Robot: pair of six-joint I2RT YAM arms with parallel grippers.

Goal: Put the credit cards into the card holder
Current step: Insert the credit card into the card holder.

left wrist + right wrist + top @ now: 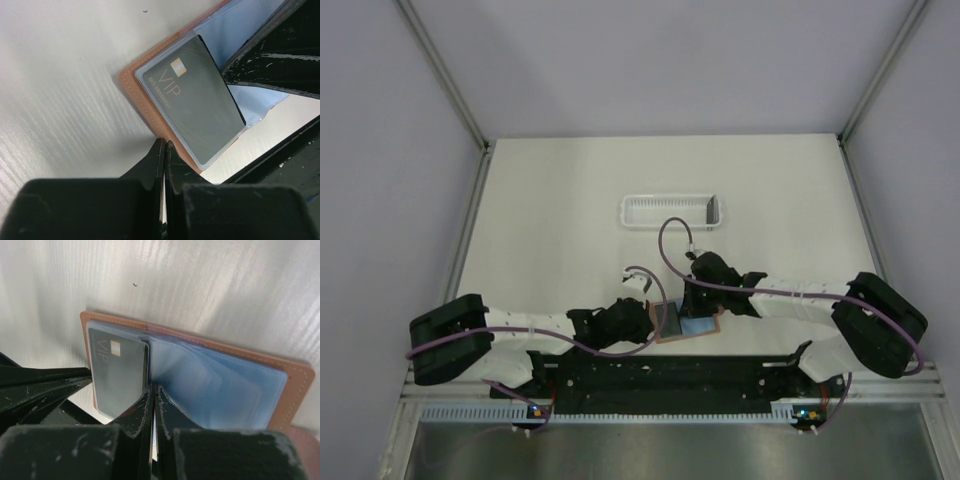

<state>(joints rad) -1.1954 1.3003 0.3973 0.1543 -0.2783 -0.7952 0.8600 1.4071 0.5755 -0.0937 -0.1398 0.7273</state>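
The card holder (688,326) lies open on the table near the front edge, brown outside with pale blue clear sleeves inside (215,385). One black credit card marked VIP (195,100) sits inside the left clear sleeve; it also shows in the right wrist view (117,372). A second card is at the right end of the white tray. My left gripper (164,143) is shut, its tips touching the holder's brown left edge (142,102). My right gripper (152,388) is shut, its tips pressing on the holder's middle fold beside the card.
A white slatted tray (672,211) stands further back at the table's middle. The right gripper's fingers (280,55) reach over the holder in the left wrist view. The arm bases and a black rail (660,375) lie just in front of the holder.
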